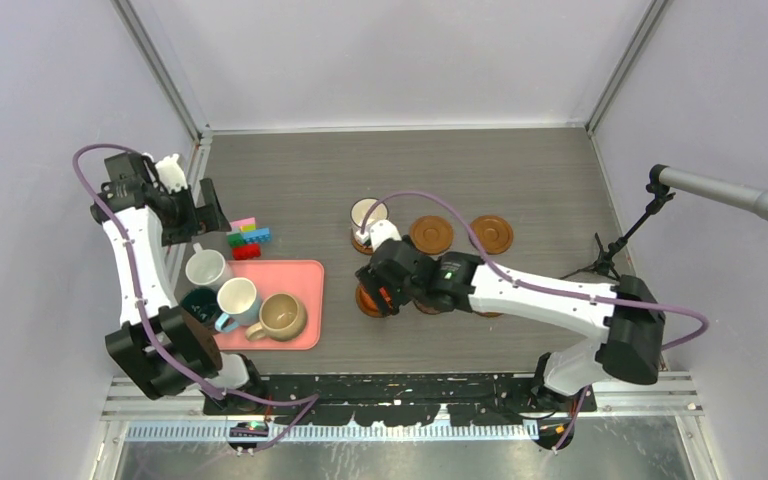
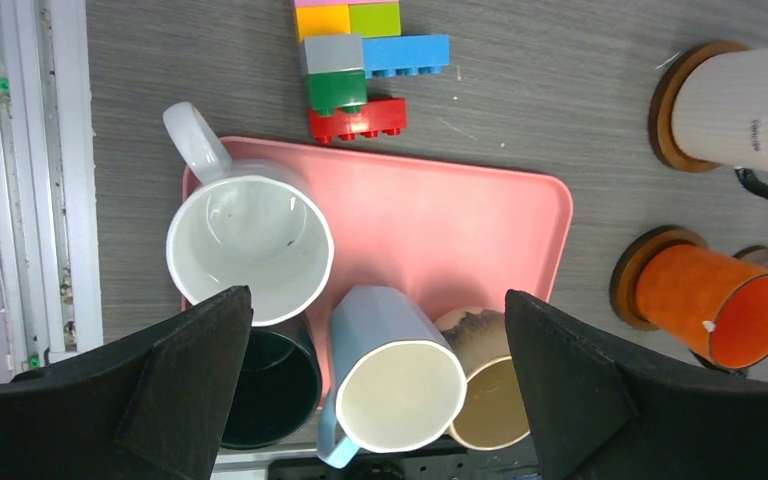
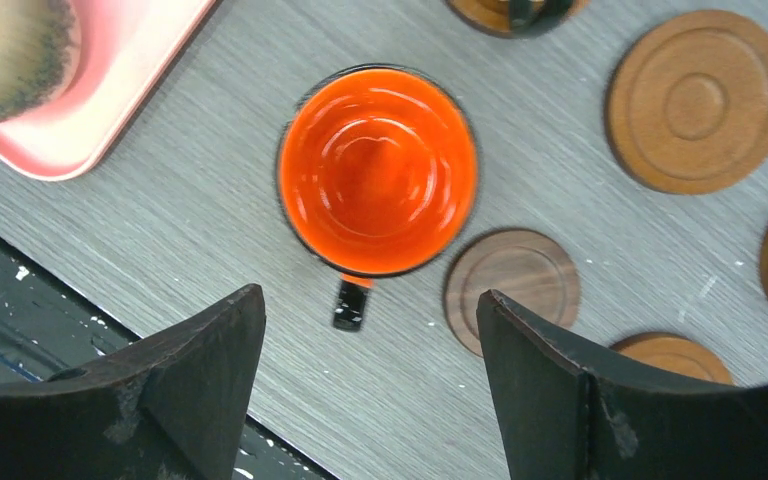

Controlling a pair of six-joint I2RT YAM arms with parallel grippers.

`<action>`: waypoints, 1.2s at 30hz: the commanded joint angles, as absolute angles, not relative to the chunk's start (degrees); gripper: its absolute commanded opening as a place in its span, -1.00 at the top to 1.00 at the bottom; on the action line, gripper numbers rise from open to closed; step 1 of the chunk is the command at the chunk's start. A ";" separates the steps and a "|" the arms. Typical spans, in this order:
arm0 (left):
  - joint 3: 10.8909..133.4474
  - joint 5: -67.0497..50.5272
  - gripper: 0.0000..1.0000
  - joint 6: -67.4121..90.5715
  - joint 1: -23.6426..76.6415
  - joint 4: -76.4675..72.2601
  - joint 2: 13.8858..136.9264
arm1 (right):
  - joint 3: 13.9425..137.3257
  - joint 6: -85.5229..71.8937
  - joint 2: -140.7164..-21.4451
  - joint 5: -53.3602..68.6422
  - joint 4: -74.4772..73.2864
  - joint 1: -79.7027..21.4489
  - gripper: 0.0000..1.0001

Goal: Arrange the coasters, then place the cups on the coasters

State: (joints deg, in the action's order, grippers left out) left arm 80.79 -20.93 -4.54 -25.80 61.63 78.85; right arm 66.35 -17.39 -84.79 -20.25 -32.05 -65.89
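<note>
Orange mug point(image 3: 378, 170) seated on its coaster point(image 2: 623, 285)
Right claw point(image 3: 370, 305) hangs open above it, gripping nothing; left claw point(image 2: 377, 300) gapes over the white mug point(image 2: 250, 245), likely next

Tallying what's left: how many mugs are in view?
6: white mug, dark green mug, light blue mug and tan mug cluster at the pink tray; second white mug on a far coaster; orange mug on a nearer coaster. None seems hidden.
</note>
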 commanded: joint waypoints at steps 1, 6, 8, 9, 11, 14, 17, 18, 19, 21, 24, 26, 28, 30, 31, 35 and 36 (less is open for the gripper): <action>81.96 -18.06 -0.99 -10.07 -26.28 64.18 80.65 | 69.66 -15.03 -79.66 -15.04 -36.44 -60.73 -0.64; 80.02 -15.19 -0.99 -7.59 -28.98 62.59 84.45 | 72.43 -13.12 -78.39 -9.23 -37.10 -54.93 -0.64; 79.92 -15.18 -0.99 -6.12 -31.28 62.14 86.94 | 73.10 -12.21 -77.95 -5.47 -37.18 -52.66 -0.65; 79.52 -14.86 -0.99 -5.54 -32.10 61.34 87.57 | 73.26 -11.77 -77.82 -3.40 -37.18 -51.43 -0.65; 78.04 -14.17 -0.99 -4.99 -33.35 59.30 88.26 | 73.47 -10.54 -77.70 0.79 -37.18 -49.00 -0.65; 76.51 -12.63 -0.99 -5.65 -33.76 57.75 89.37 | 73.54 -9.77 -78.10 6.78 -37.16 -45.93 -0.65; 75.49 -12.63 -0.99 -6.35 -34.96 56.02 90.62 | 74.52 -10.01 -79.54 9.25 -37.58 -44.89 -0.65; 75.65 -13.03 -0.99 -6.74 -35.25 55.46 91.18 | 74.98 -10.02 -80.21 9.74 -37.88 -44.85 -0.65; 75.91 -13.58 -0.99 -7.31 -35.32 55.12 91.87 | 75.59 -10.02 -80.81 10.14 -38.21 -44.84 -0.65; 77.07 -15.37 -0.99 -8.05 -35.35 54.58 93.39 | 76.68 -10.02 -81.91 10.67 -38.64 -44.86 -0.65; 78.77 -18.41 -0.99 -8.01 -35.34 53.47 95.14 | 77.73 -10.05 -83.05 11.51 -39.01 -44.77 -0.66; 79.73 -20.03 -0.95 -8.00 -35.25 52.57 95.91 | 77.97 -10.24 -83.67 12.08 -39.15 -44.74 -0.66; 81.01 -21.53 -0.93 -7.75 -35.09 52.48 97.12 | 78.07 -10.44 -84.07 12.28 -39.19 -44.81 -0.66; 82.47 -22.88 -0.91 -7.60 -35.09 53.14 98.89 | 78.17 -10.54 -84.53 12.53 -39.43 -44.78 -0.66; 83.05 -23.94 -0.90 -7.63 -35.07 53.62 99.66 | 78.24 -10.59 -84.67 12.55 -39.58 -44.76 -0.66; 83.89 -29.90 -0.88 -9.75 -33.94 55.78 101.62 | 78.11 -10.55 -84.82 12.70 -39.68 -44.79 -0.66; 83.73 -30.87 -0.88 -10.28 -33.36 56.15 101.68 | 78.07 -10.48 -84.81 12.80 -39.64 -44.78 -0.66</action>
State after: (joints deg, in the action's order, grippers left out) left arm 82.06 -23.68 -7.75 -34.54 54.98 100.92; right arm 75.66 -10.68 -85.21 11.49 -39.51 -44.62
